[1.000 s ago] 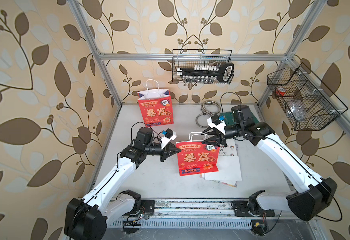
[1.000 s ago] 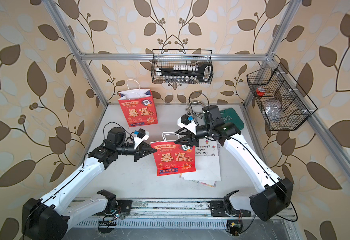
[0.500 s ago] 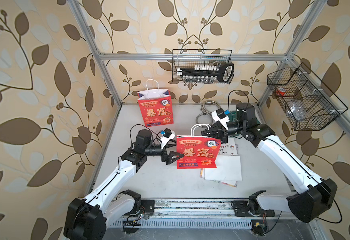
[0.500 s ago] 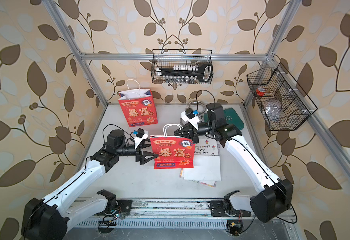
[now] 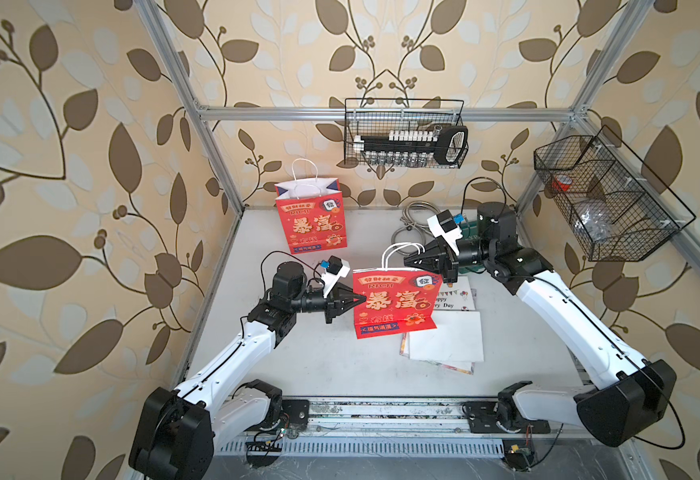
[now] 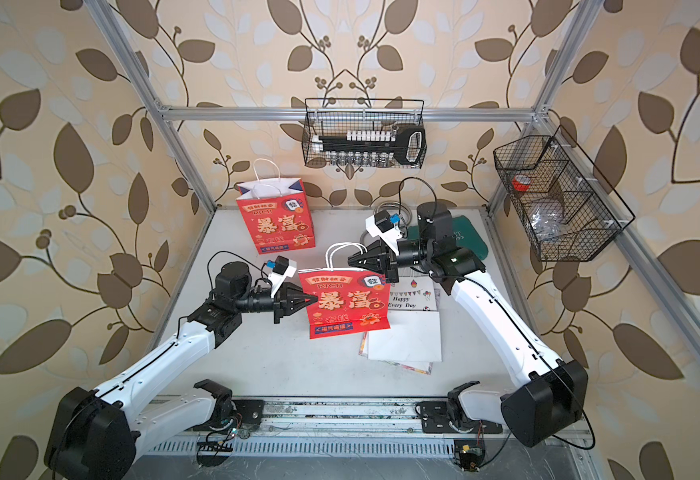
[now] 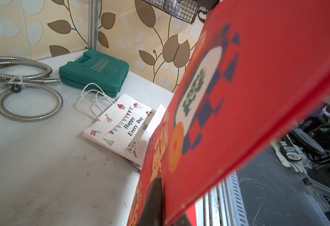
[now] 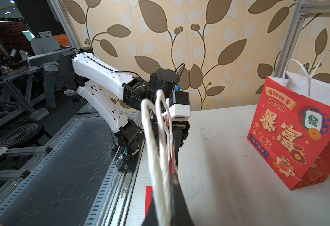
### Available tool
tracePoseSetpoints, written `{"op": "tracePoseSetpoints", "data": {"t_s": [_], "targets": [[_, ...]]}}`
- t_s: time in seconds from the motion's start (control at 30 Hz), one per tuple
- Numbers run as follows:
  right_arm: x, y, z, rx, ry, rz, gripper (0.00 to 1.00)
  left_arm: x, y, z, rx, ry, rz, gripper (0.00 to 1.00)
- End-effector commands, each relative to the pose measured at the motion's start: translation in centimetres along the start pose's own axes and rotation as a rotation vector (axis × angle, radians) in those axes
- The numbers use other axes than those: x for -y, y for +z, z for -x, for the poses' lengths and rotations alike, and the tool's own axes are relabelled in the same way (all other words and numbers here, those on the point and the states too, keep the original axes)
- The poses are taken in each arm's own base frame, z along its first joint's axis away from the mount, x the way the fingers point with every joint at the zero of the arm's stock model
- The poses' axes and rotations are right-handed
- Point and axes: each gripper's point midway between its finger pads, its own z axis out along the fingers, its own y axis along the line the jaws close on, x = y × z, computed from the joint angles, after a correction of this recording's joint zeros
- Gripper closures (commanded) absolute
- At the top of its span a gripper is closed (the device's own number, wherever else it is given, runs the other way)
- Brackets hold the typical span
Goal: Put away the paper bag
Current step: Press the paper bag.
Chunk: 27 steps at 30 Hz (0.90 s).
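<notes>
Leaf-papered walls are noted round the white surface. The paper bag, red, flattened, gold-lettered and white-corded, is held upright at mid-surface, partly in front of flat white bags. The right tool is clenched on its top edge. The left tool is set at its side edge; whether it is gripping cannot be told.

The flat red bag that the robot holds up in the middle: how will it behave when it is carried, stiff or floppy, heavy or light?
The red bag is folded flat and hangs straight from the right gripper, so it is probably light and fairly stiff in its plane. Thin paper may bend or swing; its string handles look floppy.
</notes>
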Motion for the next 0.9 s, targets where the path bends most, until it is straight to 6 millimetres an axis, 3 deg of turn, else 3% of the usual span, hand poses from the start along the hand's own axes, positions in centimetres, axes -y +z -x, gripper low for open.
{"op": "tracePoseSetpoints", "data": {"t_s": [0.0,0.03,0.13,0.17,0.23,0.33,0.37,0.4,0.53,0.57,0.6,0.67,0.77,0.87], "targets": [[-1.1,-0.5,1.3,0.04,-0.011,0.034,1.0,0.4,-0.2,0.7,0.015,0.015,-0.01,0.1],[-1.2,-0.5,1.5,0.044,-0.011,0.035,1.0,0.4,-0.2,0.5,0.011,0.011,-0.012,0.01],[-1.5,-0.6,1.9,0.054,-0.014,0.041,1.0,0.1,0.1,0.0,-0.001,-0.001,-0.016,0.02],[-1.5,-0.7,2.0,0.056,-0.016,0.04,1.0,0.1,0.2,-0.2,-0.004,0.003,-0.027,0.07],[-1.5,-0.7,2.0,0.056,-0.015,0.038,1.0,0.3,0.4,-0.5,-0.015,0.005,-0.052,0.28],[-1.5,-0.7,2.0,0.056,-0.013,0.035,1.0,0.6,0.5,-0.8,-0.039,-0.006,-0.078,0.72],[-1.4,-0.8,2.0,0.056,-0.011,0.033,1.0,0.7,0.4,-1.0,-0.046,-0.007,-0.087,0.92],[-1.4,-0.8,2.1,0.057,-0.013,0.032,1.0,0.8,0.4,-1.1,-0.053,-0.008,-0.089,1.0],[-1.6,-0.9,2.5,0.066,-0.021,0.033,1.0,0.7,0.4,-1.6,-0.065,-0.016,-0.078,0.96],[-1.7,-1.0,2.7,0.068,-0.025,0.033,1.0,0.5,0.4,-1.5,-0.066,-0.015,-0.07,0.62],[-1.7,-1.0,2.9,0.07,-0.027,0.032,1.0,0.3,0.4,-1.6,-0.068,-0.022,-0.057,0.43],[-2.0,-1.1,3.2,0.076,-0.032,0.036,1.0,0.1,0.5,-1.7,-0.068,-0.018,-0.049,0.24],[-2.2,-1.2,3.5,0.085,-0.034,0.036,1.0,-0.1,0.6,-2.1,-0.076,-0.009,-0.045,0.23],[-2.3,-1.3,3.7,0.089,-0.034,0.037,1.0,-0.3,0.8,-2.6,-0.087,-0.011,-0.045,0.34]]}}
